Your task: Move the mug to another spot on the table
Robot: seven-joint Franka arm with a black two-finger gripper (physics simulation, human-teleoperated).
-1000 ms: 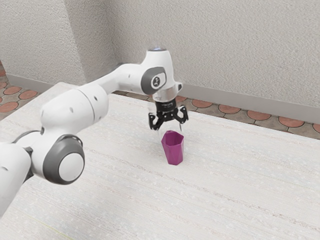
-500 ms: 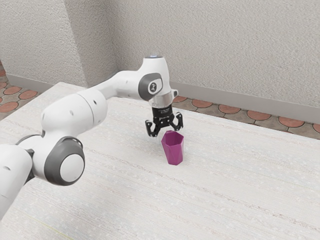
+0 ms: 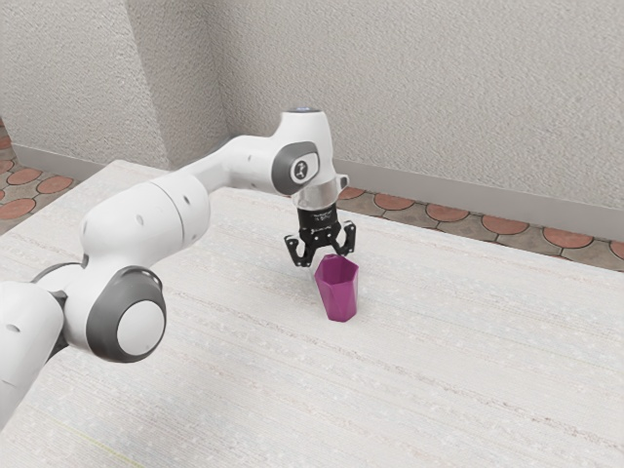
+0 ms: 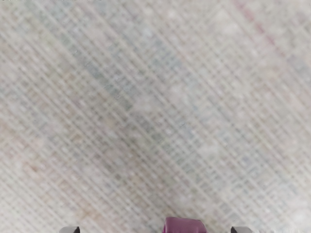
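The gripper [image 3: 322, 255] hung with its fingers spread apart, grasping nothing. It hovered just above the mug [image 3: 337, 290], over the rim's side nearest the wall [image 3: 439, 88]. Around the mug lay the pale, grained table [image 3: 468, 370], and beyond the mug a strip of red floor tiles [image 3: 487, 224] ran along the wall's foot. The purple mug stood upright on the table, long axis vertical, mouth up toward the hand. In the wrist view a purple edge, probably its rim [image 4: 183, 225], showed just under the hand.
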